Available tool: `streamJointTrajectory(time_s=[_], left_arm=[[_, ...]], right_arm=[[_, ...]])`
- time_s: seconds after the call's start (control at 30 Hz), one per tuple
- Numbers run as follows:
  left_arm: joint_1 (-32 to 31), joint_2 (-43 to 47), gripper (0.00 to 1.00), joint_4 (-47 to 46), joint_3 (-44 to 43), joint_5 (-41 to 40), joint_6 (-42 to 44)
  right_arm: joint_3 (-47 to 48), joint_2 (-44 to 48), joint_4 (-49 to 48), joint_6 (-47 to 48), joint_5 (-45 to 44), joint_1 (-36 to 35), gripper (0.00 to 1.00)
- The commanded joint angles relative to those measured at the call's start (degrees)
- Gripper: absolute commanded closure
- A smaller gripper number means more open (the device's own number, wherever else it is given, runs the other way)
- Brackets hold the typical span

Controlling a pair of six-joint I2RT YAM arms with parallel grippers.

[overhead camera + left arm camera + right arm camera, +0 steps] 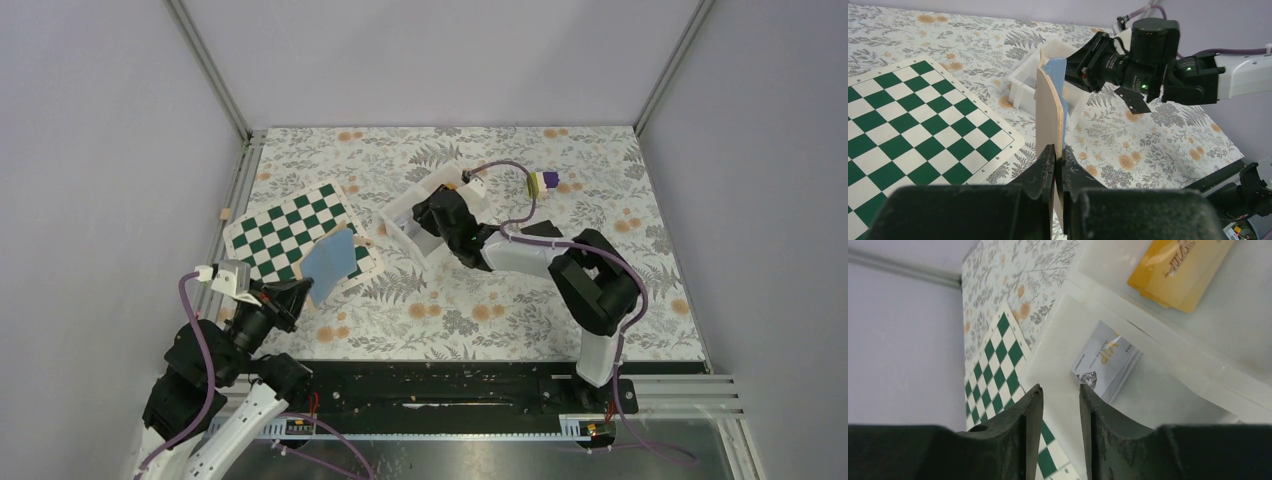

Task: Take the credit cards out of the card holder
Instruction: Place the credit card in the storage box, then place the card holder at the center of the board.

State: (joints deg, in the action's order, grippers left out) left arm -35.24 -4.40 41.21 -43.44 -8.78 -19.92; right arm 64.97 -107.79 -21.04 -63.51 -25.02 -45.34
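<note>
At the near left, the left gripper (1058, 161) is clamped on the near edge of the card holder (1050, 112), black fingers pressed against both sides. The card holder is a flat booklet, tan and matte on its outer panel, glossy pale blue inside. It is lifted off the table and stands on edge. Its long axis runs straight out from the fingers, from near left toward far right, and its free end points at the white tray (1020, 82). From above, its blue face tilts up over the near right corner of the chequered board (285, 235).

The chequered board is a flat green-and-white square lying askew on the left of the floral table (520, 310), close to the left metal rail. A strip of floral surface lies between it and the white tray. A broader stretch opens near and right of the white tray, reaching the right arm's base.

The white tray is smooth plastic, rectangular, with a dividing wall. The right gripper (1060, 400) hovers just over it, jaws a narrow way apart with nothing between them. Below it, a pale printed credit card (1108, 362) lies flat in one compartment, and gold cards (1175, 270) lie in the other.
</note>
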Motion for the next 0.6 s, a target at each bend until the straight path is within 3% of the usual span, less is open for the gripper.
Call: streamJointTrajectory(time_s=[0.0,0.1,0.23,0.37,0.47,0.57], left_arm=[[-0.18,-1.32,1.0,-2.08,-1.6,0.51,-0.51],[-0.19,-2.39,1.0,-1.94,-2.47,2.14,-2.07],[-0.25,-3.68,1.0,-2.52,-3.24,7.36,-5.55],[-0.18,-4.91,1.0,-5.47,-2.74,15.72,-7.86],[-0.1,-6.66,1.0,-8.45,-1.87,22.87,-9.63],[-0.19,-9.54,1.0,-13.76,-0.3,31.7,-12.7]], right_arm=[[-1.46,8.58,-3.03,17.27,12.49,1.92,0.58],[-5.0,16.55,-2.34,25.18,21.96,2.89,0.52],[-13.71,25.47,-10.11,33.31,43.1,3.21,0.37],[-21.03,31.05,-20.56,28.81,57.2,3.23,0.2],[-26.22,34.55,-29.33,23.08,61.47,3.17,0.18],[-28.53,37.11,-31.8,20.59,66.04,3.19,0.17]])
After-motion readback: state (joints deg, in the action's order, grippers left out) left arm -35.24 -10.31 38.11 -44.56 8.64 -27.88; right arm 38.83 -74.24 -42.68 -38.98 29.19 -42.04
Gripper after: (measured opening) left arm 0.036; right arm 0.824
